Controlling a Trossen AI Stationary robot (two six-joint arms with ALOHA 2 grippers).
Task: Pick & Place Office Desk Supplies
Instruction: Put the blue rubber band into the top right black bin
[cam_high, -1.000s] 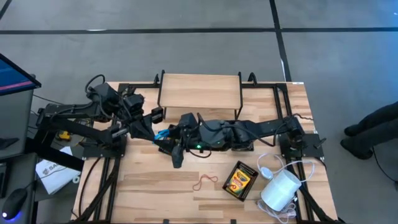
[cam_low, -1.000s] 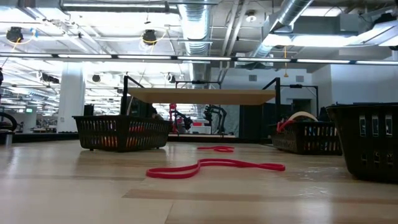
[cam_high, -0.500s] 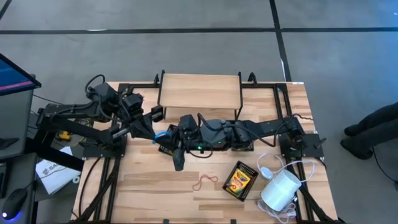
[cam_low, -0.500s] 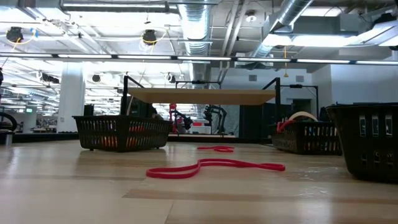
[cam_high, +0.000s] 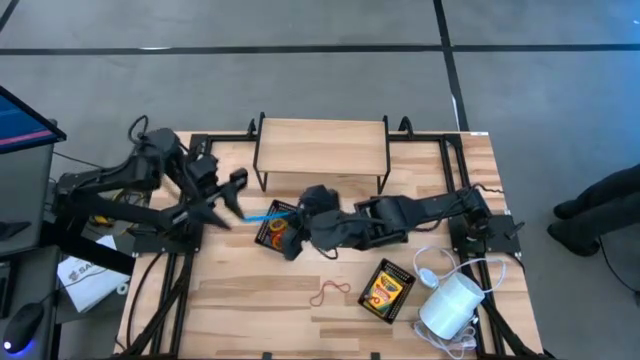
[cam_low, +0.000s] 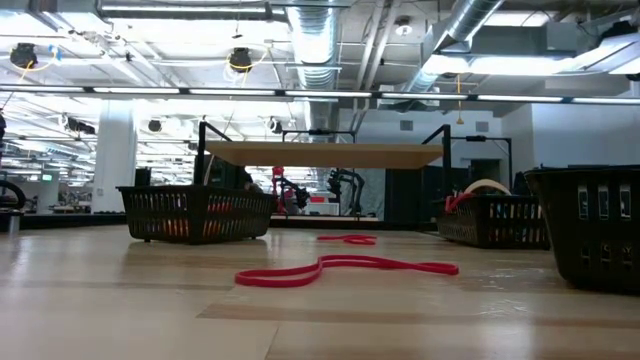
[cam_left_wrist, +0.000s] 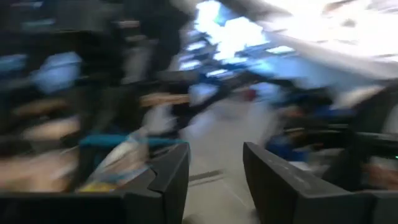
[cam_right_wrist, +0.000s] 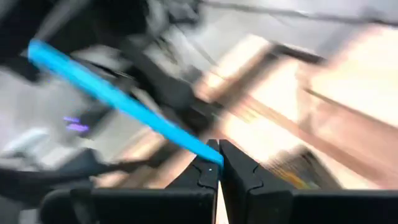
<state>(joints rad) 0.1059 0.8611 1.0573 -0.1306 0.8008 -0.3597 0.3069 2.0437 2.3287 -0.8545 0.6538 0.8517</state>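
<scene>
Blue strip: our right hand pinches one end with fingers closed on it, its long axis running from the pinch out toward the left arm, above mid-worktop over a basket of coloured bands. Our left hand is drawn back left, fingers apart, empty. Only the overhead view shows a crayon box; it and the low view both show the red loop lying flat.
</scene>
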